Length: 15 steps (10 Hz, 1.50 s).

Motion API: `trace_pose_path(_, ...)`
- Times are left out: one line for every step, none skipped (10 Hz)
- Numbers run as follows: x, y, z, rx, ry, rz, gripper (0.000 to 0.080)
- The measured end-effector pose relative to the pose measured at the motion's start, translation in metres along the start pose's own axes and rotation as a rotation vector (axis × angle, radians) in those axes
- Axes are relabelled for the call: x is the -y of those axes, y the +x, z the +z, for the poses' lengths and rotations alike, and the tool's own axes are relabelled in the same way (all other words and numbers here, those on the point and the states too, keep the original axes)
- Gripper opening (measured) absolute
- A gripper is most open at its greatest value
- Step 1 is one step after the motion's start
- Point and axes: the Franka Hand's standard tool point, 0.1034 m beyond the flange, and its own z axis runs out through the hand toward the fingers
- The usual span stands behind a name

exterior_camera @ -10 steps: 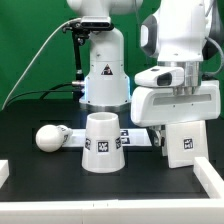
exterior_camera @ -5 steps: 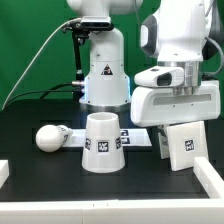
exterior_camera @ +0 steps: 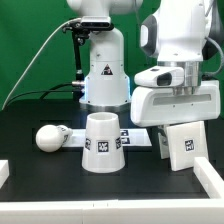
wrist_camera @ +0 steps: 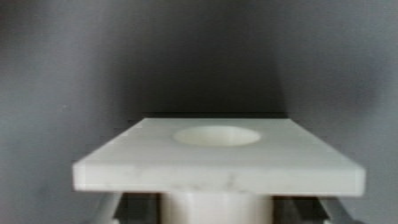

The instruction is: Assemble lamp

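Observation:
In the exterior view my gripper (exterior_camera: pixel 181 126) is at the right, shut on the squarish white base block (exterior_camera: pixel 184 146). It holds the block tilted, with the block's low edge close to the black table. In the wrist view the base block (wrist_camera: pixel 217 160) is in the lower middle of the frame, with its round socket facing up. My gripper (wrist_camera: pixel 217 208) grips the block by its round post. The cone-shaped shade (exterior_camera: pixel 103 143) stands upright mid-table. The ball-headed bulb (exterior_camera: pixel 49 138) lies on its side to the exterior view's left of the shade. Both are apart from the gripper.
The marker board (exterior_camera: pixel 141 136) lies flat behind the shade. The big white robot pedestal (exterior_camera: pixel 104 70) stands at the back. White rim pieces sit at the front left (exterior_camera: pixel 4 173) and front right (exterior_camera: pixel 211 181) of the table.

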Motion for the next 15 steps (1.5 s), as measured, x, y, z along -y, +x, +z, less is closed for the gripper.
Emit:
trace_pose_path(-0.003, 0.001, 0.000, -0.009, -0.004, -0.011, 0.0298)
trace_pose_path(-0.013, 0.001, 0.000, -0.035, -0.014, -0.020, 0.0298)
trace_pose_path(-0.022, 0.001, 0.000, -0.045, -0.013, -0.012, 0.0298)
trace_pose_path(-0.029, 0.001, 0.001, -0.052, -0.007, -0.003, 0.0299)
trace_pose_path(-0.033, 0.001, 0.001, -0.065, -0.002, 0.012, 0.0299)
trace_pose_path(-0.034, 0.001, 0.001, -0.066, 0.006, 0.017, 0.0299)
trace_pose_path(-0.033, 0.001, 0.001, -0.064, 0.007, 0.011, 0.0299)
trace_pose_path(-0.027, 0.002, 0.001, -0.062, 0.007, -0.012, 0.0299)
trace_pose_path(-0.012, 0.005, 0.001, -0.061, 0.001, -0.052, 0.0299)
trace_pose_path(0.000, 0.005, -0.001, -0.059, -0.006, -0.058, 0.0299)
trace_pose_path(0.016, 0.001, -0.002, -0.055, -0.009, -0.079, 0.0299)
trace_pose_path(0.031, -0.007, -0.004, -0.053, -0.015, -0.115, 0.0299)
trace_pose_path(0.041, -0.012, -0.005, -0.069, -0.027, -0.154, 0.0299)
trace_pose_path(0.048, -0.017, -0.006, -0.097, -0.043, -0.168, 0.0299)
trace_pose_path(0.044, -0.020, -0.007, -0.115, -0.055, -0.119, 0.0299)
